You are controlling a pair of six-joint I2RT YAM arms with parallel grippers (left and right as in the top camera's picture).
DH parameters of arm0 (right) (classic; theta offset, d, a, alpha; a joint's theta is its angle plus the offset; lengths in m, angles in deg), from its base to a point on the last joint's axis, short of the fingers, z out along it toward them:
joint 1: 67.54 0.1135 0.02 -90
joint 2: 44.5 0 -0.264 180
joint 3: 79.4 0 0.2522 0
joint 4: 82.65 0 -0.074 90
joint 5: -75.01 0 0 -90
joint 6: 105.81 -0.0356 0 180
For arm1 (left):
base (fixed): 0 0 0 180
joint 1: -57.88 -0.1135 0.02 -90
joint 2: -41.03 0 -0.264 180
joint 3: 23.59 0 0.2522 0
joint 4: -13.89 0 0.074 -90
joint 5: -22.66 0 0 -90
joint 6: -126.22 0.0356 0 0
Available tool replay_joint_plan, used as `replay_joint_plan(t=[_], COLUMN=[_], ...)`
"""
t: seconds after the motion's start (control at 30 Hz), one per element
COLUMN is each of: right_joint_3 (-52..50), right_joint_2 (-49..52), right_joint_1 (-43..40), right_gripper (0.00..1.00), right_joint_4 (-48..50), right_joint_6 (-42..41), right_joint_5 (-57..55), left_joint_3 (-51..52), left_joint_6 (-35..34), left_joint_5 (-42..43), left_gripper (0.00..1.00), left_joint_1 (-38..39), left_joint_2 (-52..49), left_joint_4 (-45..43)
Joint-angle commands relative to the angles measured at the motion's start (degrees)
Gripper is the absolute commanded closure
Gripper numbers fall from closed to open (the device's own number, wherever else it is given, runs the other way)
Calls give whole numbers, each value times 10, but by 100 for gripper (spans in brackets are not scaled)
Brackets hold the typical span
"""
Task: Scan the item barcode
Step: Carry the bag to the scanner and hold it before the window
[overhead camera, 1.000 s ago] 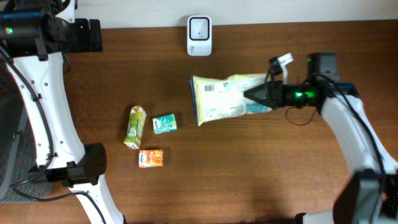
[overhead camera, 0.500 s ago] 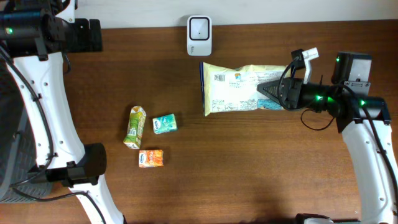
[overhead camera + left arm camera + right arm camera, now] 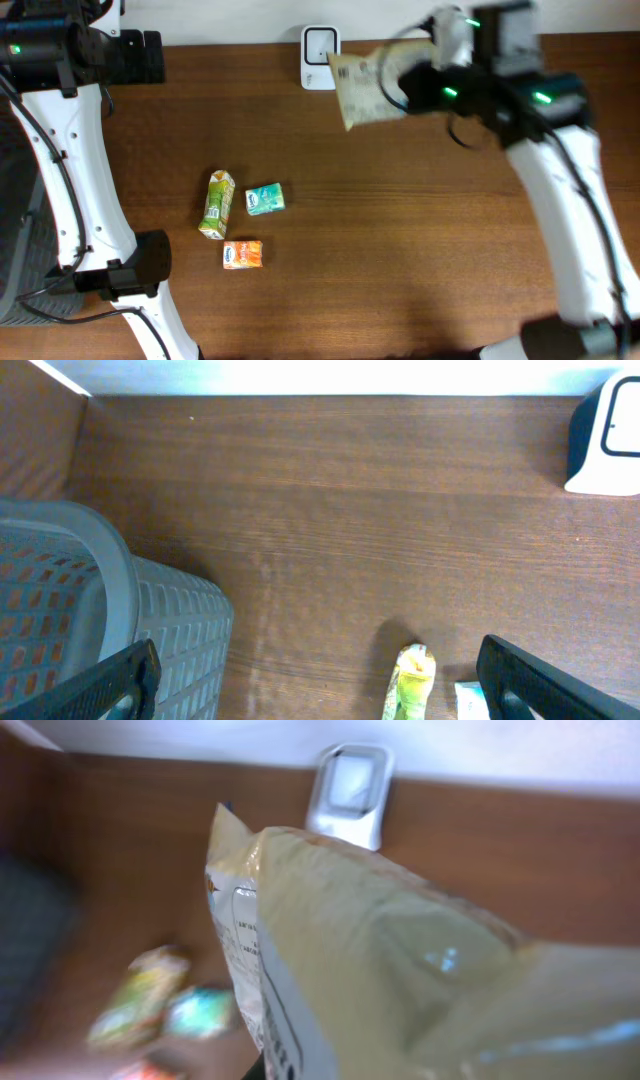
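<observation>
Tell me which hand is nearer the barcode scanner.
Right. The right hand, gripping the yellow bag, is just right of the barcode scanner; the left hand sits open far to its left.

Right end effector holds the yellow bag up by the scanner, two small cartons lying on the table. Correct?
No: three small cartons lie on the table, a green carton, a teal carton and an orange carton, per the overhead view. The yellow bag is indeed held by the scanner.
</observation>
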Motion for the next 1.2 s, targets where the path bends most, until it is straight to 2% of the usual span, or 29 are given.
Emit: replay_joint_plan(t=[0.0,0.2,0.33,0.4,0.67,0.97,1.17], right_joint_3=[27,27,26,26,26,24,24], right_joint_2=[89,192,245,281,337,354,354], right_joint_1=[60,116,132,140,158,176,186], right_gripper=[96,96,96,96,96,96,96], right_joint_4=[70,273,376,437,577,632,641], right_joint_6=[91,273,403,508,684,800,805], right_joint_5=[-270,-437,-442,-445,-489,-504,-507], left_joint_3=[-5,-5,-5,-5,-5,-5,-5], left_joint_6=[-5,-5,-5,-5,-5,-5,-5], left_joint_5=[-2,-2,-2,-2,-2,-2,-2], left_gripper=[1,1,1,1,1,1,1], left_joint_1=[-1,-1,-1,-1,-1,-1,-1], left_joint_2=[7,7,7,7,7,7,7], left_joint_4=[1,1,1,1,1,1,1])
